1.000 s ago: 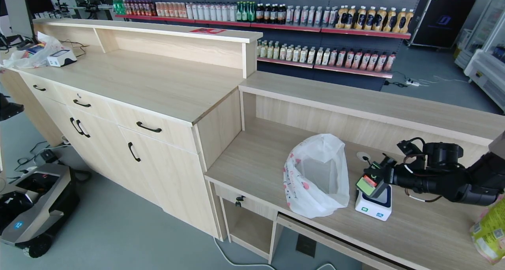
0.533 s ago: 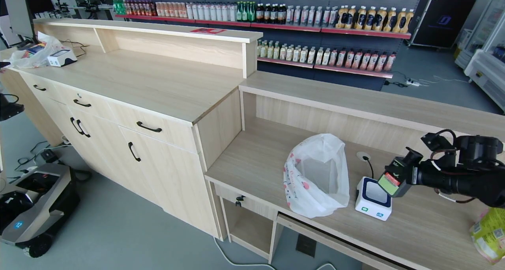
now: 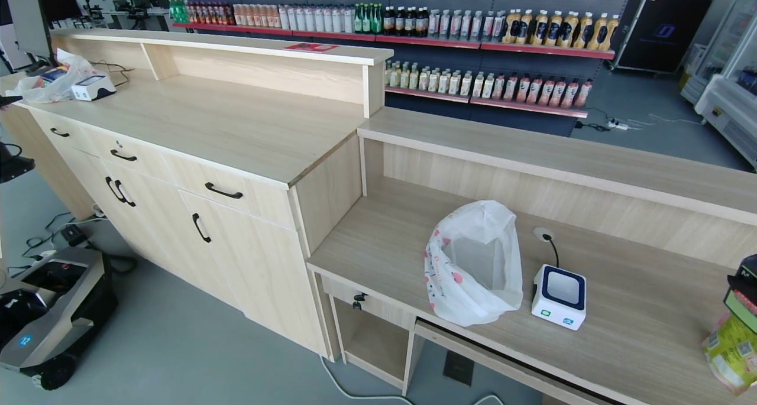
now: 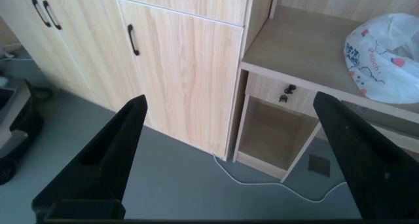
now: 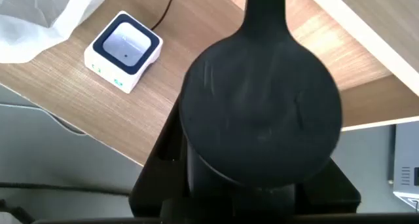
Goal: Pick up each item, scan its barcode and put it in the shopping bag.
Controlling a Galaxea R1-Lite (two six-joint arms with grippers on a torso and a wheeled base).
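The white shopping bag (image 3: 473,263) stands open on the lower counter, and the left wrist view catches it too (image 4: 386,47). To its right sits the white barcode scanner (image 3: 559,297) (image 5: 124,50), face up, cable running back. My right gripper (image 3: 746,287) (image 5: 252,185) is at the counter's far right, shut on a dark round container (image 5: 262,112) with a green and red label (image 3: 739,303). The container hides the fingers in the right wrist view. My left gripper (image 4: 229,99) hangs open over the floor in front of the cabinets, holding nothing.
A yellow-green snack bag (image 3: 730,352) lies at the counter's front right corner. A raised wooden ledge (image 3: 532,151) runs behind the lower counter. A taller counter (image 3: 207,121) with drawers stands to the left. Another bag and scanner (image 3: 89,86) sit at its far end.
My right arm has pulled back to the right with the container, from just above the scanner to the edge of the head view. The bag and scanner have not moved.
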